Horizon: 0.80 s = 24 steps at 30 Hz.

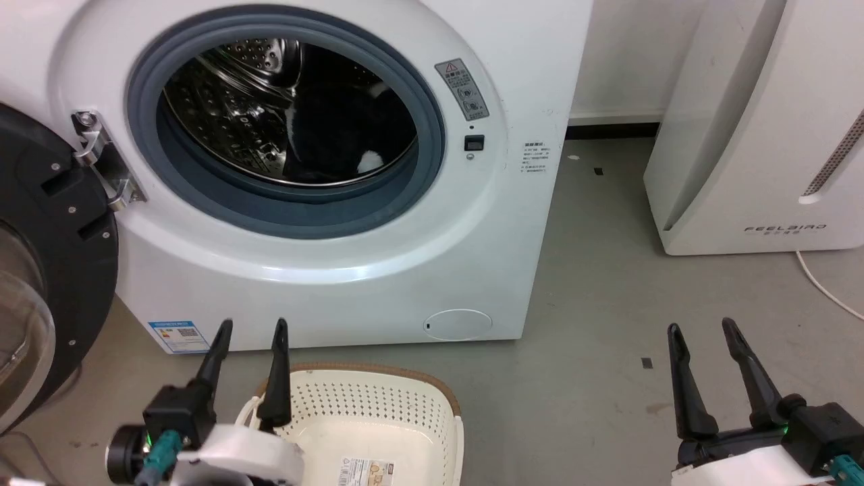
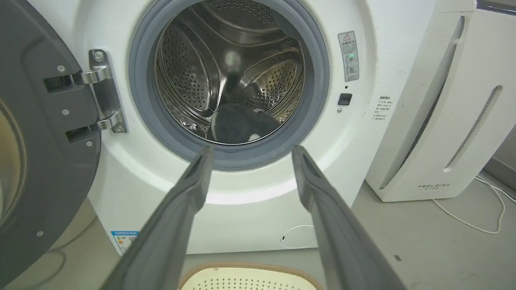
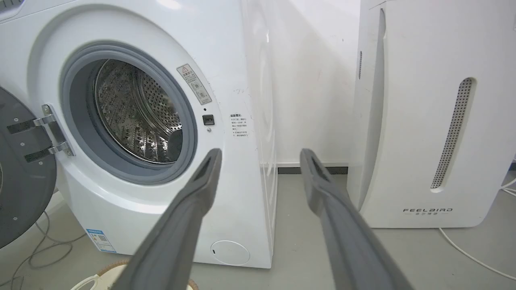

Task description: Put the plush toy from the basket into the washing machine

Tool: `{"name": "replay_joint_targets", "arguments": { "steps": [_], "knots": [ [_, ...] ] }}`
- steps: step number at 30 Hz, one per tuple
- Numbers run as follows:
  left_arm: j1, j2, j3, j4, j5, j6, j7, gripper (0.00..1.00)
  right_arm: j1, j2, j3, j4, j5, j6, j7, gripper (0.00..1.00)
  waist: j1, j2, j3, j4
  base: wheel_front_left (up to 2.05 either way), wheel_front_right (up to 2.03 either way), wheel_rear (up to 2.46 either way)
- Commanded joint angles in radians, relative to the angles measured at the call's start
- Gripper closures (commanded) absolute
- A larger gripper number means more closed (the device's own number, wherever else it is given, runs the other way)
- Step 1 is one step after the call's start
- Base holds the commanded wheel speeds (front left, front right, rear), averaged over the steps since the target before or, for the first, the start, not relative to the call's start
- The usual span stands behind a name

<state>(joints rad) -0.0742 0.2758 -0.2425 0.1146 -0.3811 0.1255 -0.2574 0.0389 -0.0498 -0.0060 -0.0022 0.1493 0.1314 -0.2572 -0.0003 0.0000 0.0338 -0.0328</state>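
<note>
Black-white plush toy (image 1: 337,135) dim inside washing machine (image 1: 337,270) — left pincer (image 1: 253,325), right pincer (image 1: 700,325) both apart; basket (image 1: 378,398) cropped.

I am viewing a grey floor (image 1: 594,283), matte and lightly scuffed. A white FEELBIRD-marked appliance (image 1: 742,135) is standing on it near a white wall (image 1: 628,54). A dark baseboard (image 1: 611,128) is running along the wall's foot. A white cable (image 1: 825,290) is trailing beside the appliance.
</note>
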Motion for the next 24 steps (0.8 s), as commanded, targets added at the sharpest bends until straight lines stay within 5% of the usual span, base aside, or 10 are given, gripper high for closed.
{"name": "replay_joint_targets", "arguments": {
  "steps": [1, 17, 18, 24],
  "knots": [
    [0.03, -0.018, 0.008, -0.016, 0.008, 0.005, -0.004, 0.0, 0.016, 0.0, 0.003, 0.004, 0.002, -0.001, -0.005, 0.0, 0.0003, 0.0, -0.008, 0.004, 0.0, 0.0, 0.0],
    [0.12, -0.096, 0.051, -0.013, 0.112, -0.015, -0.004, 0.0, 0.036, 0.0, 0.023, 0.016, 0.005, -0.001, -0.005, 0.0, 0.0003, 0.0, -0.026, 0.016, 0.0, 0.0, 0.0],
    [0.112, -0.096, 0.049, -0.014, 0.107, -0.014, 0.0, 1.0, 0.023, 0.0, 0.021, 0.014, 0.001, 0.0, 0.0, 1.0, 0.0003, 0.0, -0.026, 0.016, 0.0, 0.0, 0.0],
    [0.111, -0.099, 0.051, -0.016, 0.11, -0.016, 0.006, 1.0, 0.022, 0.0, 0.02, 0.014, -0.001, 0.0, 0.005, 1.0, 0.0003, 0.0, -0.026, 0.016, 0.0, 0.0, 0.0]
  ]
}}
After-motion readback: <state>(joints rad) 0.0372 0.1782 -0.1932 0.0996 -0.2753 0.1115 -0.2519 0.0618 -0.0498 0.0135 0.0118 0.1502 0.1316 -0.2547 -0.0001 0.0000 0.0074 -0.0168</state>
